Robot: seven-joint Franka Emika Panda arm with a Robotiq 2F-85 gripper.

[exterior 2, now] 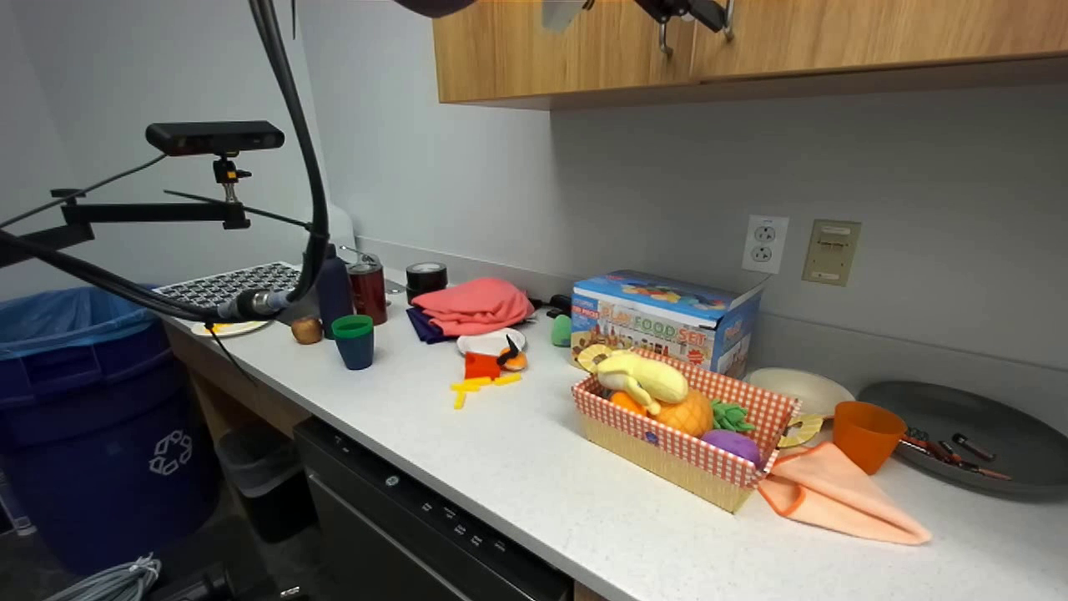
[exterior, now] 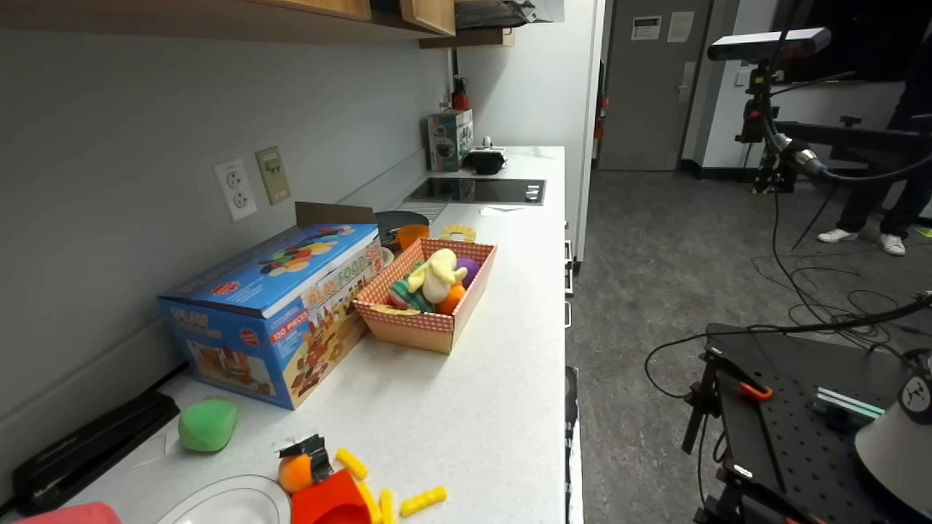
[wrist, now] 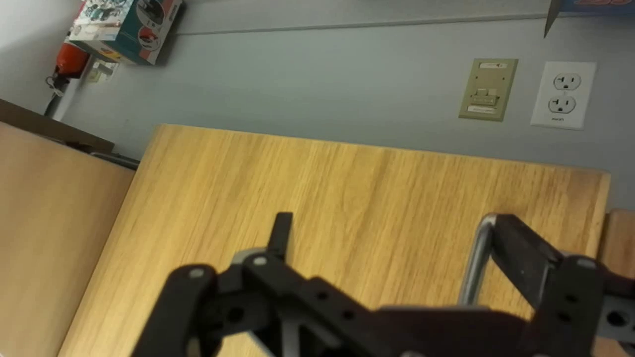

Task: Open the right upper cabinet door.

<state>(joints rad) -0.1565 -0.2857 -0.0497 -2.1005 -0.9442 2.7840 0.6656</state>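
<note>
In the wrist view, which stands upside down, the right upper cabinet door (wrist: 347, 198) is a flat oak panel. A bent metal handle (wrist: 475, 267) sticks out near its right edge there. My gripper (wrist: 394, 218) is open in front of it, the fingers spread wide. The handle lies between them, right beside the right-hand finger (wrist: 521, 248); whether they touch, I cannot tell. In an exterior view the right door (exterior 2: 884, 33) looks flush with its neighbour, and my gripper (exterior 2: 686, 10) shows at the top edge by its handle (exterior 2: 728, 21), mostly cut off.
The left upper door (exterior 2: 559, 50) with its own handle (exterior 2: 665, 37) adjoins. A plain angled panel (wrist: 54, 233) borders the right door in the wrist view. An outward-standing panel (exterior: 431, 14) shows in an exterior view. Below are a blue box (exterior 2: 659, 321) and a basket (exterior 2: 659, 446).
</note>
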